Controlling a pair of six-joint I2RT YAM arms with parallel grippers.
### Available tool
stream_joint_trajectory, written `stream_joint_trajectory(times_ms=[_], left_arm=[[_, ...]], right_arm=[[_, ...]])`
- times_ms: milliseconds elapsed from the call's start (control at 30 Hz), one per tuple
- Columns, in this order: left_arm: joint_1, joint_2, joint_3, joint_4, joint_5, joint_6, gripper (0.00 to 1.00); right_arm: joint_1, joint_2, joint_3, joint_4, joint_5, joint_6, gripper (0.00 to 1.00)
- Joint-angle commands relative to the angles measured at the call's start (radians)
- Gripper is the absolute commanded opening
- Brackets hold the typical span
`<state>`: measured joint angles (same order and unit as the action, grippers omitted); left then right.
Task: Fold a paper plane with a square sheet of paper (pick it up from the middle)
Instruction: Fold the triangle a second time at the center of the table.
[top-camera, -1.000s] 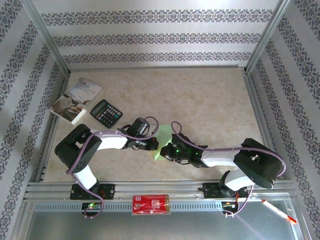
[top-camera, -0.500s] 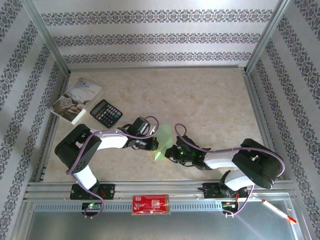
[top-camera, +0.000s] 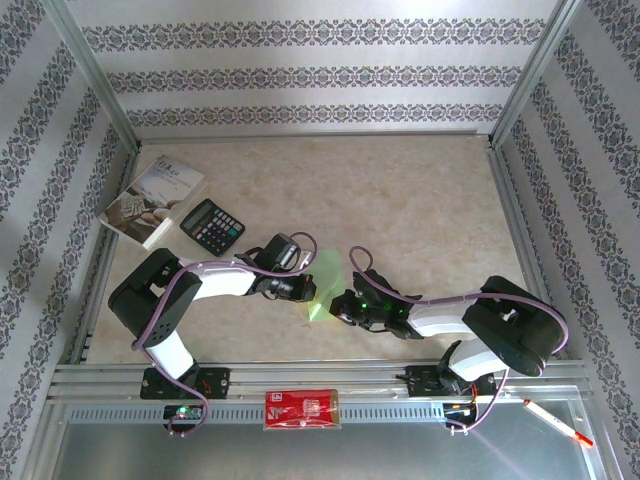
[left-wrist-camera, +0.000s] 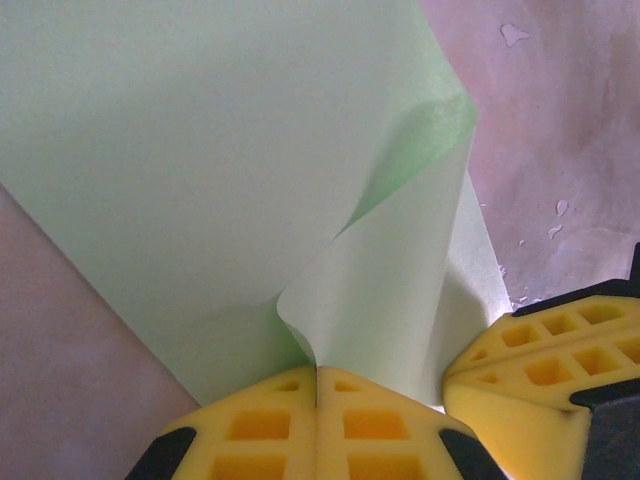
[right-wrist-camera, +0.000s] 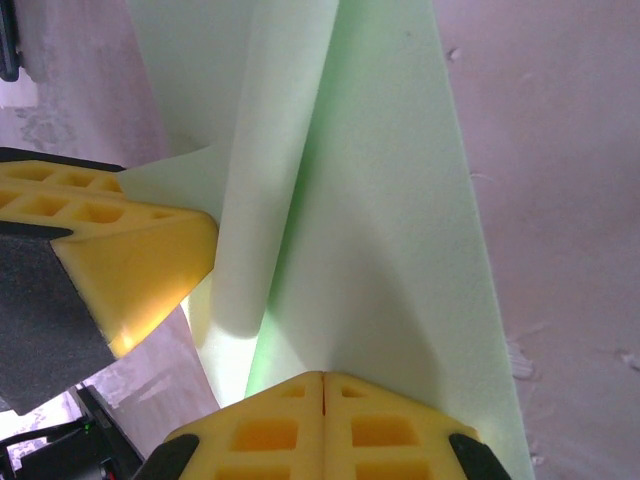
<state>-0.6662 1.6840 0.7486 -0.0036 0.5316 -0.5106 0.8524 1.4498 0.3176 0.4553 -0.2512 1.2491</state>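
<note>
Centrally, near the front edge of the counter (top-camera: 430, 200), the light green square sheet of paper (top-camera: 327, 275) stands curled and lifted; the left tool (left-wrist-camera: 318, 375) clamps it tightly and the right tool (right-wrist-camera: 322, 378) is shut over it, close together.

Far half and right side of the table (top-camera: 420, 190) are open, so we have wide room there for a gripper. Far left is taken: booklet (top-camera: 152, 198) by the left frame rail, calculator (top-camera: 212, 226) just to its right. Near middle is tight: left gripper (top-camera: 304, 291) pinches the raised square sheet of paper (top-camera: 326, 278) and right gripper is shut over it, fingertips close together. Both arms lie low across the near strip. Red packet (top-camera: 301, 409) and white pen (top-camera: 557, 422) sit beyond the near rail.
</note>
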Motion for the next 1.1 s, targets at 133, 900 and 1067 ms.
stream_joint_trajectory(times_ms=[133, 900, 1067], left_arm=[[0.001, -0.01, 0.016, 0.002, 0.019, -0.023, 0.0], [0.019, -0.018, 0.002, 0.043, 0.007, -0.012, 0.0], [0.02, -0.009, -0.011, 0.035, 0.008, -0.017, 0.0]], right_arm=[[-0.013, 0.054, -0.024, -0.087, 0.028, -0.033, 0.01], [-0.018, 0.073, -0.02, -0.083, 0.01, -0.04, 0.0], [-0.018, 0.076, -0.013, -0.083, 0.009, -0.043, 0.0]])
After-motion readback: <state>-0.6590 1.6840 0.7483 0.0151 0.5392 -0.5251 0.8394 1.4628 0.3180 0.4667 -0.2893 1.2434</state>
